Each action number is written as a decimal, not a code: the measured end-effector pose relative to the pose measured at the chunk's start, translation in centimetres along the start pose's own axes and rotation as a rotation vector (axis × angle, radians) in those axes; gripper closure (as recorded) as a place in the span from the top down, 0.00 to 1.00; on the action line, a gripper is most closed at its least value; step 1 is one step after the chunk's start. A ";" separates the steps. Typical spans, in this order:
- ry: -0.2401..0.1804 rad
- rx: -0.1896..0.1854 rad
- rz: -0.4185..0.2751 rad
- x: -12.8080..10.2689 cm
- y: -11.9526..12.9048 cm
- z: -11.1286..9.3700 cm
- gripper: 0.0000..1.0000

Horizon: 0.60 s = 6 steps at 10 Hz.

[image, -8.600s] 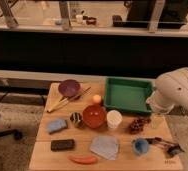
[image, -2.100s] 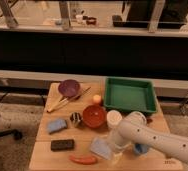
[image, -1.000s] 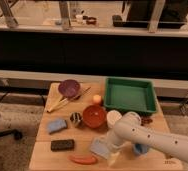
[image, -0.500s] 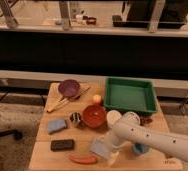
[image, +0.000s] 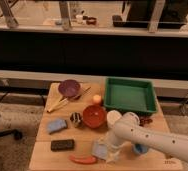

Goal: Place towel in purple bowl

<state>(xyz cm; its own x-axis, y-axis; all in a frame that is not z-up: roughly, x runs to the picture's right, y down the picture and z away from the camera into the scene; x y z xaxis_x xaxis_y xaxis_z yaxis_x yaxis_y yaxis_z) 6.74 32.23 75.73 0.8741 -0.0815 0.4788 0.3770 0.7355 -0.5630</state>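
Gripper (image: 108, 150): down at the desk's front edge, right of centre, at the towel; partly hidden under the white arm, grip impossible to tell.
Towel (image: 100, 149): flat on the desk (image: 43, 150) near the front edge, partly covered by the arm.
Purple bowl (image: 69, 88): toward the back left corner, well apart from the towel.
Red bowl (image: 94, 115): mid-desk, between bowl and towel.
Green tray (image: 129, 95): back right corner.
Blue pad (image: 56, 125): near the left edge.
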 end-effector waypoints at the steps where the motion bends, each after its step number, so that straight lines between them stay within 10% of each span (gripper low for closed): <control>1: 0.001 0.002 0.001 0.1 0.1 -0.1 0.34; 3: 0.005 0.004 -0.003 0.2 0.1 -0.2 0.13; 6: 0.006 0.010 -0.007 0.1 0.0 -0.5 0.07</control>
<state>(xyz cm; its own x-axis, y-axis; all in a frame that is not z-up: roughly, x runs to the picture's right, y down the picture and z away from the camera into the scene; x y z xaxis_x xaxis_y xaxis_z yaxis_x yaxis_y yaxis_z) 7.02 31.92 75.43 0.8731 -0.0906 0.4791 0.3804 0.7413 -0.5530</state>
